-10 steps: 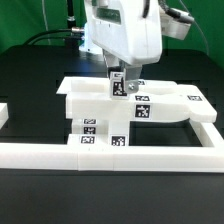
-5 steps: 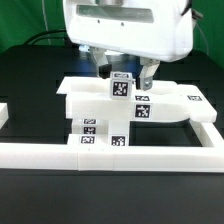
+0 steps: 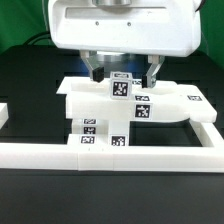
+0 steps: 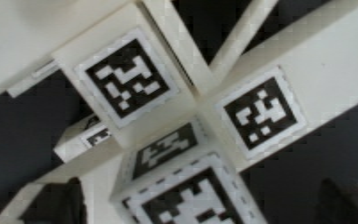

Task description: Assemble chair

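Nearest the camera in the exterior view, a long white border rail [image 3: 120, 153] with square edges lies across the matte black counter [image 3: 40, 200]. It turns back at the exterior view's right.

Just behind the rail sits the chair [image 3: 95, 105], a cluster of chunky white plastic parts with smooth faces and blunt corners. Flat panels are stacked in steps, and each step carries black-and-white square tags on its front face. On top of the stack a small tagged block [image 3: 122, 86] stands upright.

The dark fingers [image 3: 96, 71] hang over this block, spread wide. One is on each side of it, with clear gaps, so the block lies between them untouched and nothing is pinched. Above them the arm's glossy white housing [image 3: 120, 25] fills the top of the frame.

The wrist view is blurred. It shows four large tags [image 4: 126, 80] on crossing white slabs, with slivers of black counter in the gaps.

A second ago the fingers were already spread wide around the block's top and the housing looked smaller. Since then the fingers have stayed apart and the housing looms larger. The chair parts have not shifted.
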